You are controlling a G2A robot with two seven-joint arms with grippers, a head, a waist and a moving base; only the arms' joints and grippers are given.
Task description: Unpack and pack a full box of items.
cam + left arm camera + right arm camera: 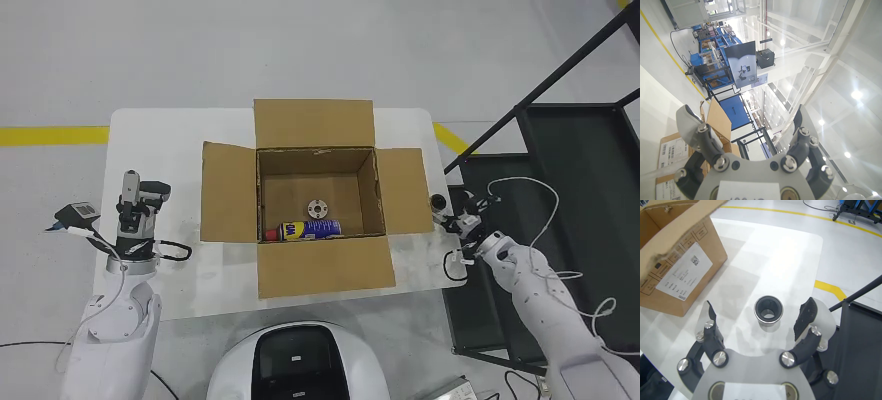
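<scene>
An open cardboard box (pixel 318 190) stands mid-table with all flaps folded out. Inside it lie a blue and yellow spray can (pixel 310 230) along the near wall and a small round metal part (pixel 317 208). A short metal sleeve (pixel 768 311) with a dark bore stands upright on the table to the right of the box (pixel 676 262), also seen as a small ring (pixel 438 203) from above. My right gripper (pixel 761 315) is open just to the right and in front of the sleeve, fingers on either side and apart from it. My left gripper (pixel 743 121) is open and empty, pointing upward at the table's left side (pixel 133 195).
The white table (pixel 190 140) has bare room left and behind the box. A black metal rack (pixel 560 180) stands right against the table's right edge. A box flap (pixel 717 121) and labelled box side show beside my left gripper.
</scene>
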